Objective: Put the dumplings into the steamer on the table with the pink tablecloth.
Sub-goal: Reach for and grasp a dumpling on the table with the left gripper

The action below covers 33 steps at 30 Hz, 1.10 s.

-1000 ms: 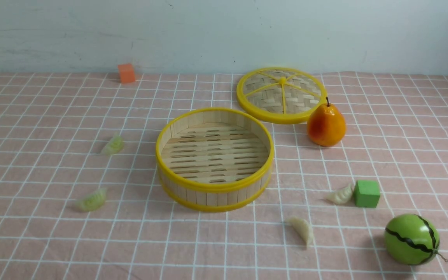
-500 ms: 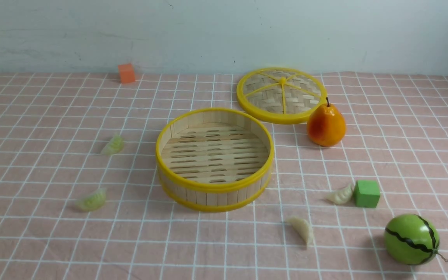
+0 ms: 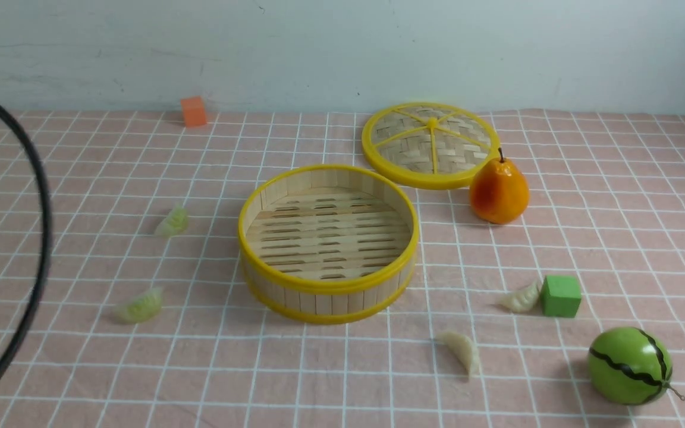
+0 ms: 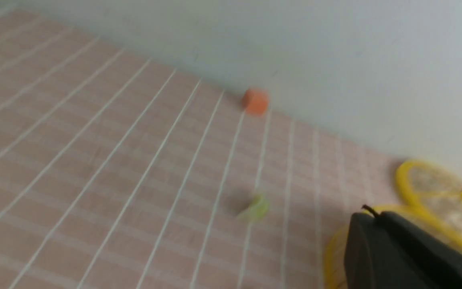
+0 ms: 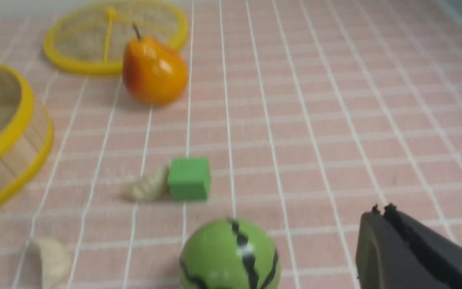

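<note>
The steamer (image 3: 326,288) stands empty mid-table on the pink tablecloth (image 3: 81,166). Two pale green dumplings (image 3: 171,221) (image 3: 139,305) lie to its left. Two cream dumplings lie to its right, one (image 3: 522,297) touching the green cube (image 3: 560,295), one (image 3: 463,352) nearer the front. My left gripper (image 4: 369,214) is shut and empty, raised above the cloth, with a green dumpling (image 4: 255,208) and the steamer's rim (image 4: 332,253) ahead. My right gripper (image 5: 381,210) is shut and empty, above the cloth, to the right of the cream dumplings (image 5: 146,186) (image 5: 50,259).
The flat woven lid (image 3: 430,144) lies behind the steamer, with a pear (image 3: 499,190) beside it. A toy watermelon (image 3: 629,365) sits at the front right. An orange cube (image 3: 193,112) stands by the back wall. A black cable (image 3: 39,238) of my left arm arcs down the left edge.
A black cable and a dark part of my left arm have come into the front view at its left edge. Nothing on the table has moved.
</note>
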Each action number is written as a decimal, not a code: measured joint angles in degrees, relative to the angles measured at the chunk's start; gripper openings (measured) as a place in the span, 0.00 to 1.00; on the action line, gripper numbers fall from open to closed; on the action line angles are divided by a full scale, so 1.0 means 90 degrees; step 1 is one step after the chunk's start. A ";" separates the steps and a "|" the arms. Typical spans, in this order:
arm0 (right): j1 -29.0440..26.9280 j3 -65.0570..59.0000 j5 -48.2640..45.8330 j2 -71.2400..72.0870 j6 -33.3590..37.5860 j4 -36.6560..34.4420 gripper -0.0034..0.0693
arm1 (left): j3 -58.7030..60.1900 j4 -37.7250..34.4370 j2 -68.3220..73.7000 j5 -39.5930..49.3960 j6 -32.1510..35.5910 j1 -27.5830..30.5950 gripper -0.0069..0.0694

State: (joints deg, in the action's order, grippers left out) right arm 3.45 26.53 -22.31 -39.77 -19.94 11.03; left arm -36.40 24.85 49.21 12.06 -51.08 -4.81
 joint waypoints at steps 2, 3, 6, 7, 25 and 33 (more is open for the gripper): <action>0.0392 0.0165 -0.0657 -0.0568 0.0679 -0.0433 0.04 | -0.0216 -0.0102 0.0638 0.1171 0.0341 -0.0393 0.07; 0.0602 0.0215 -0.0863 -0.0856 0.1086 -0.0680 0.04 | -0.0338 -0.0212 0.0887 0.1641 0.0630 -0.0603 0.07; 0.1014 0.0277 -0.1107 -0.1522 0.1973 -0.1341 0.04 | -0.0723 -0.0784 0.1618 0.2374 0.1367 -0.0910 0.07; 0.1146 0.0276 -0.1080 -0.1741 0.2305 -0.1596 0.04 | -0.0903 -0.1079 0.1885 0.2549 0.1665 -0.0953 0.07; 0.1706 0.0777 -0.1423 -0.2784 0.5344 -0.4289 0.05 | -0.5910 -0.1400 0.6429 0.2855 0.3469 -0.0895 0.32; 0.1706 0.0777 -0.1423 -0.2784 0.5365 -0.4336 0.06 | -0.7767 -0.1423 0.8399 0.3454 0.3568 -0.0393 0.70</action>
State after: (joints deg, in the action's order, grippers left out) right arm 18.80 33.52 -35.11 -64.82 28.34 -27.99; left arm -106.30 12.04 124.80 43.15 -18.97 -8.35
